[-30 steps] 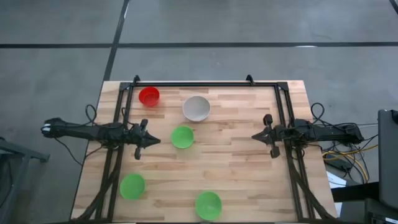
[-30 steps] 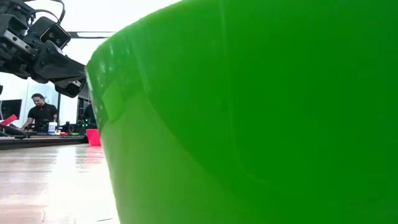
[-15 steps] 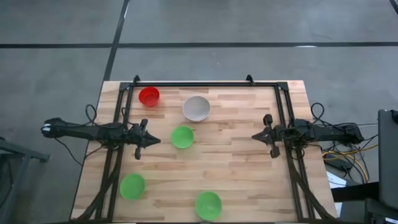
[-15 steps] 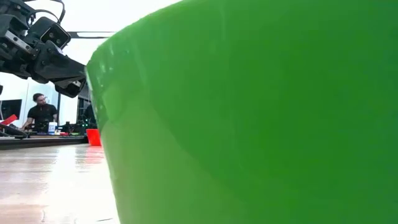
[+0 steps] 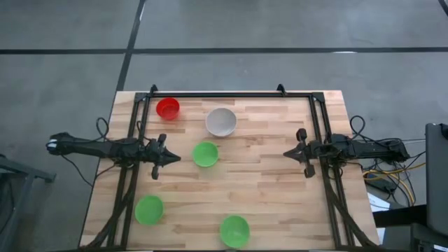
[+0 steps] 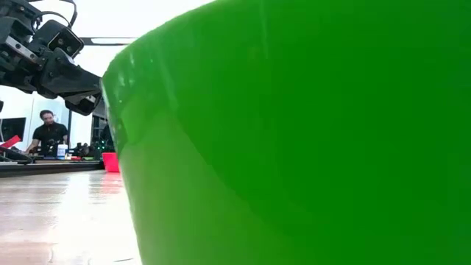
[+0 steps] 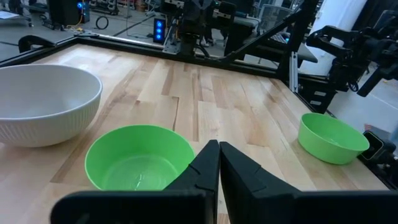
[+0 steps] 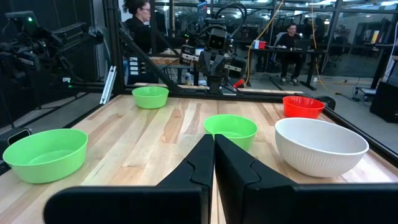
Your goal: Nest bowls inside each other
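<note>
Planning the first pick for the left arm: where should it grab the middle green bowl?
Grip the rim of the middle green bowl, one jaw inside and one outside, coming down from above. It sits upright and open, with a thin wall. The left gripper, jaws shut, is just beside it; the near edge is closest.
</note>
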`<state>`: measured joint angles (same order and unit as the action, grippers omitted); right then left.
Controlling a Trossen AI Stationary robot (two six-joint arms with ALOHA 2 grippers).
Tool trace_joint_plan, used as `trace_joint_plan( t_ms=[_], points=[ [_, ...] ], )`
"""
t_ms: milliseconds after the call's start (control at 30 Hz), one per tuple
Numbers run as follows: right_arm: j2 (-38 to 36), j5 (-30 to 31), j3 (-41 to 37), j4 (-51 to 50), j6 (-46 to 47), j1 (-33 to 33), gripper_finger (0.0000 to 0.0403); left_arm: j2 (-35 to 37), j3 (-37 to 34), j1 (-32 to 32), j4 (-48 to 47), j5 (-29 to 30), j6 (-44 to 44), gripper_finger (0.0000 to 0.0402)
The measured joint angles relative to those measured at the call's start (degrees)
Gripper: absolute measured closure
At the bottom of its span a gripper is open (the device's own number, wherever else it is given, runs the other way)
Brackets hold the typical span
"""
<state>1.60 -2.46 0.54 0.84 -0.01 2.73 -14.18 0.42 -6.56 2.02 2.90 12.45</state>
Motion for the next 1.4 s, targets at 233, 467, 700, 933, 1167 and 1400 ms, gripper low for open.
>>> trace_joint_plan(
  t_ms=[233, 467, 700, 933, 1167, 1400],
  points=[
    [0.01, 0.0, 0.01, 0.0, 0.0, 0.0, 0.0394, 0.0, 0.01, 0.0, 0.02, -0.1, 0.0, 0.0385],
    [0.01, 0.0, -0.01, 0.0, 0.0, -0.01, 0.0394, 0.0, 0.0, 0.0, 0.0, -0.24, 0.01, 0.0385],
    [0.01, 0.0, 0.01, 0.0, 0.0, 0.01, 0.0394, -0.01, 0.0, 0.0, 0.02, -0.21, 0.0, 0.0385],
    [0.01, -0.01, 0.0, 0.0, 0.0, 0.0, 0.0394, -0.01, 0.01, 0.0, 0.0, -0.17, 0.0, 0.0385],
    [0.0, -0.01, 0.0, 0.0, 0.0, 0.0, 0.0394, -0.01, -0.02, -0.01, 0.0, 0.09, 0.74, 0.0385],
    [-0.01, -0.02, -0.01, 0.02, 0.0, -0.01, 0.0394, -0.01, 0.0, 0.01, -0.48, 0.01, 1.03, 0.0385]
  ],
)
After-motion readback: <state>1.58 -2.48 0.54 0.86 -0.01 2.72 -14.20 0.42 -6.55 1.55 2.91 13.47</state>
